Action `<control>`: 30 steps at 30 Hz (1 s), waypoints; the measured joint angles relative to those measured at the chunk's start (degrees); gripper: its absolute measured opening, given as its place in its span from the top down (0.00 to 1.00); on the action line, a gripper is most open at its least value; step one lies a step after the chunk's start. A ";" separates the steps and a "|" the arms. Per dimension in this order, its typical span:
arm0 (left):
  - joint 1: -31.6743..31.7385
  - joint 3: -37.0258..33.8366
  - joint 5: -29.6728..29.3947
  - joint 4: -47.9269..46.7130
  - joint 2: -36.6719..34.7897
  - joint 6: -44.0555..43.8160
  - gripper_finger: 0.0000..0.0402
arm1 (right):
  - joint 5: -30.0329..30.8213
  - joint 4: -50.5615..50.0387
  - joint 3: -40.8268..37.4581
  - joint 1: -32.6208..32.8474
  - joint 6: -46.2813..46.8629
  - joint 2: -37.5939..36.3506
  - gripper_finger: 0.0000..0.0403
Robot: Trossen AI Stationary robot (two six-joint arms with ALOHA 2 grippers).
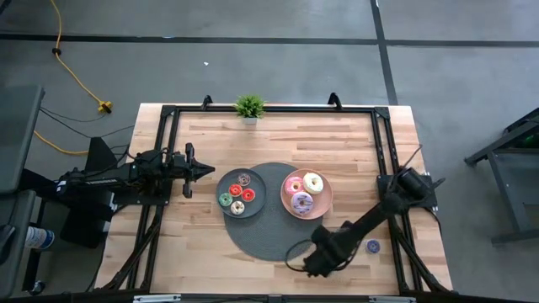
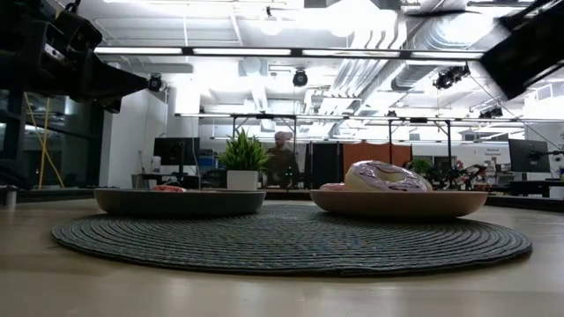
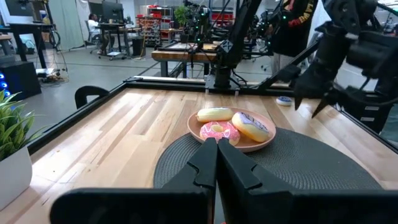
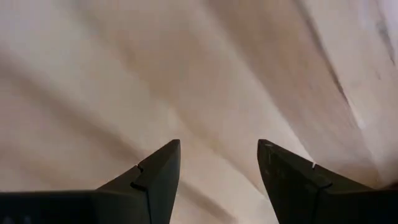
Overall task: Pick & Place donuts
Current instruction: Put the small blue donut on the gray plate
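The right tool [image 1: 296,263] hangs just off the near right edge of the round mat [image 1: 268,236], its two fingers [image 4: 155,180] spread apart with nothing between them — only bare table [image 1: 210,143] shows below. A small blue donut [image 1: 372,246] lies on the wood beside this arm. On the mat, the pink plate [image 1: 323,200] carries the pink, white and purple donuts [image 1: 302,202], and the grey plate [image 1: 255,192] carries the tiny donuts [image 1: 237,207]. The left tool [image 1: 212,171] waits just beside the grey plate — its fingers pressed together, empty.

Bright overhead light, motion-blurred wrist view
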 joint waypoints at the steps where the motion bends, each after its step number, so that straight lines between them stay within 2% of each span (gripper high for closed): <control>1: 0.01 0.00 0.01 -0.02 0.00 -0.01 0.99 | 1.00 0.12 0.56 -0.47 2.19 0.85 0.49; 4: 0.00 0.00 0.00 0.00 0.00 0.00 0.99 | 2.43 -0.10 1.73 -1.66 7.42 2.30 0.49; 8: 0.01 0.00 0.00 -0.02 0.00 0.00 0.99 | 0.97 -1.13 1.87 -2.17 9.93 3.14 0.49; 20: 0.00 0.00 0.00 0.00 0.00 -0.02 0.99 | -6.88 -17.98 1.52 0.78 13.55 3.14 0.49; 30: 0.00 0.00 0.01 0.00 0.00 0.00 0.99 | -12.35 -17.20 -2.19 3.50 15.20 3.11 0.49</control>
